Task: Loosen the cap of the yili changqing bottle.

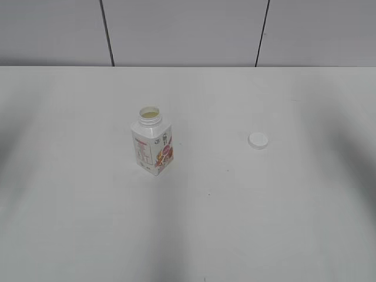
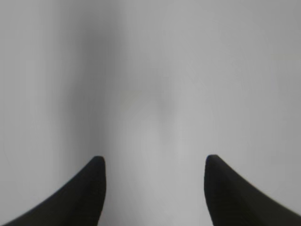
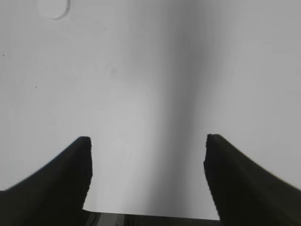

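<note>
The yili changqing bottle (image 1: 153, 144) stands upright on the white table, left of centre, with its neck open and pale liquid showing inside. The white cap (image 1: 258, 140) lies flat on the table to the bottle's right, apart from it. It also shows at the top left edge of the right wrist view (image 3: 53, 8). No arm shows in the exterior view. My left gripper (image 2: 155, 162) is open and empty over bare table. My right gripper (image 3: 148, 141) is open and empty, well short of the cap.
The white table (image 1: 235, 217) ends at a grey panelled wall (image 1: 188, 29) at the back. The table's near edge shows at the bottom of the right wrist view (image 3: 150, 214). Soft shadows fall across the table at both sides.
</note>
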Action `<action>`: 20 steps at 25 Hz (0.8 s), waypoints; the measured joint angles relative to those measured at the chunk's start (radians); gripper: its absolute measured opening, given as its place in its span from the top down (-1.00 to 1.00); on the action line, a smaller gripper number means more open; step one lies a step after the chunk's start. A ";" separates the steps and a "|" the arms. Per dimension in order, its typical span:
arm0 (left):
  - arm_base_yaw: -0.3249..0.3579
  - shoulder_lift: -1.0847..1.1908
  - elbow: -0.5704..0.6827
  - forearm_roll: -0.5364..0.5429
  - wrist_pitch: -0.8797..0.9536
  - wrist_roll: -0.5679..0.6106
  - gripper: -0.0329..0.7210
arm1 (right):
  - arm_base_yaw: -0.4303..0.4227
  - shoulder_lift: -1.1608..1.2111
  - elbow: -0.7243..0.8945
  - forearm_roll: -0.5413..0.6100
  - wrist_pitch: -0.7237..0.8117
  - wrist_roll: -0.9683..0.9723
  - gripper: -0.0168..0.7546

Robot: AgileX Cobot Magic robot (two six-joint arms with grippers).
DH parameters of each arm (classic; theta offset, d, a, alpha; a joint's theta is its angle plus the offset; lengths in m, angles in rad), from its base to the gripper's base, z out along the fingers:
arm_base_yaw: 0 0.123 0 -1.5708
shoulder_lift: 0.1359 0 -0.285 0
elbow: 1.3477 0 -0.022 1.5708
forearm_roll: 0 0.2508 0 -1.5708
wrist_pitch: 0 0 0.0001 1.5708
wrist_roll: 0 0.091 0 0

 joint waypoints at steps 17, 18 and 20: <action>0.000 -0.626 0.395 -0.023 0.061 -0.001 -0.19 | 0.000 -0.412 0.441 0.004 -0.068 -0.002 -0.56; 0.000 -0.658 0.408 -0.024 0.067 -0.001 -0.19 | 0.000 -0.432 0.466 0.004 -0.072 -0.002 -0.56; 0.000 -0.714 0.424 -0.024 0.095 -0.009 -0.19 | 0.000 -0.472 0.514 0.004 -0.082 -0.002 -0.56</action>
